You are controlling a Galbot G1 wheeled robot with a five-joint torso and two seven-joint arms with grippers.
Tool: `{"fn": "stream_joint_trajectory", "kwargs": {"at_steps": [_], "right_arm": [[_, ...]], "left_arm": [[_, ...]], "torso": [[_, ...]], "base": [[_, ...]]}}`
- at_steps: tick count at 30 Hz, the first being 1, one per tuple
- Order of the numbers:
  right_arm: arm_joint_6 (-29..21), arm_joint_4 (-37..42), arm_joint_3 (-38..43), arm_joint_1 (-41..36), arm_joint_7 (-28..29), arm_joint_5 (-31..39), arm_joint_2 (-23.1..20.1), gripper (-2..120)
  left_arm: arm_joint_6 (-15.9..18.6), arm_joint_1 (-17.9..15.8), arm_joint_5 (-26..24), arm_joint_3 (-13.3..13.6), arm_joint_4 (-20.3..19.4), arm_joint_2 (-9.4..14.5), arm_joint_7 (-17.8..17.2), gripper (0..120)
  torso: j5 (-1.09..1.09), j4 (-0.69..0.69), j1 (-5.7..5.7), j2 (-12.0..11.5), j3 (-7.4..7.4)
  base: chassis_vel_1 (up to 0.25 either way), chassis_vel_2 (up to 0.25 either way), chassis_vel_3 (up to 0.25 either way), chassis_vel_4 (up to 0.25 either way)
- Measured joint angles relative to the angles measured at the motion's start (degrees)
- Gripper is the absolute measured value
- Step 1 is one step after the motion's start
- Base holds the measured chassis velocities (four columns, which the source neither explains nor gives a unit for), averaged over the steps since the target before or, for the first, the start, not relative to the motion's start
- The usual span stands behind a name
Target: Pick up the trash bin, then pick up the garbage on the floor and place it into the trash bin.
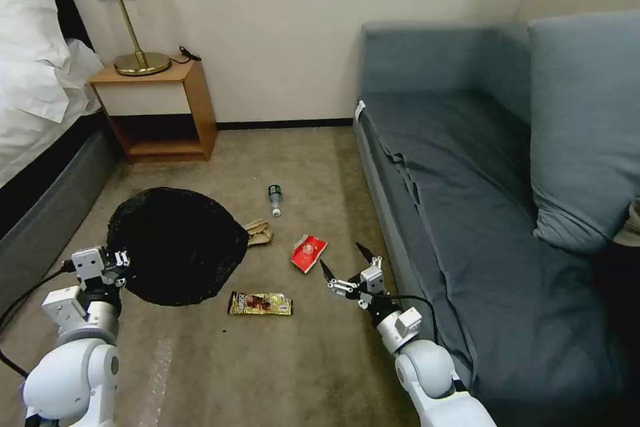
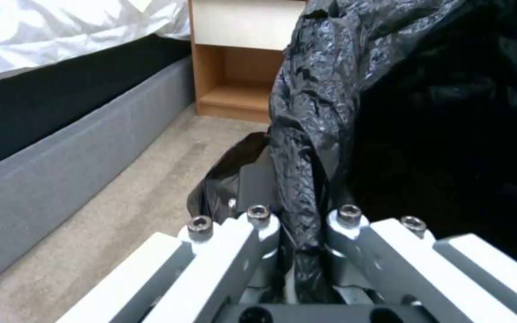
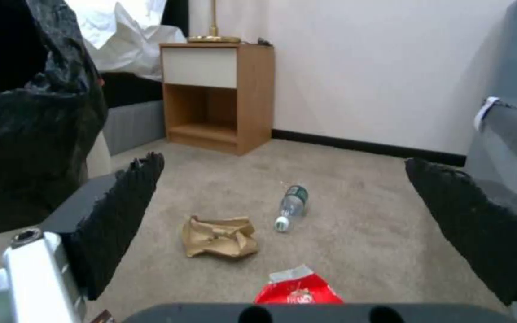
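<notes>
One trash bin [image 1: 177, 247], white body hidden

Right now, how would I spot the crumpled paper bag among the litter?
Look at the carpet between the grey sofa and the black-lined round trash bin. The crumpled tan paper bag lies clear of the bin, the only dull, unprinted piece there.

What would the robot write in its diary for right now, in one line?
left hand: shut on black-bagged round white trash bin | right hand: open, raised near red-and-white packet | four litter pieces on carpet
</notes>
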Motion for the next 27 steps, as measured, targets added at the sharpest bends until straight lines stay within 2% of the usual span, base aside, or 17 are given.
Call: {"fn": "stream_joint_trajectory", "kwargs": {"at_steps": [27], "right_arm": [[-0.9, -1.6, -5.7, 2.6, 0.5, -2.1, 0.1, 100]], "left_arm": [[0.6, 0.4, -0.2, -0.6, -0.1, -0.5, -1.4, 4]], "torso": [[0.0, 0.0, 0.0, 0.0, 0.0]], "base": [[-0.052, 0.056, 0.057, -0.052]]}}
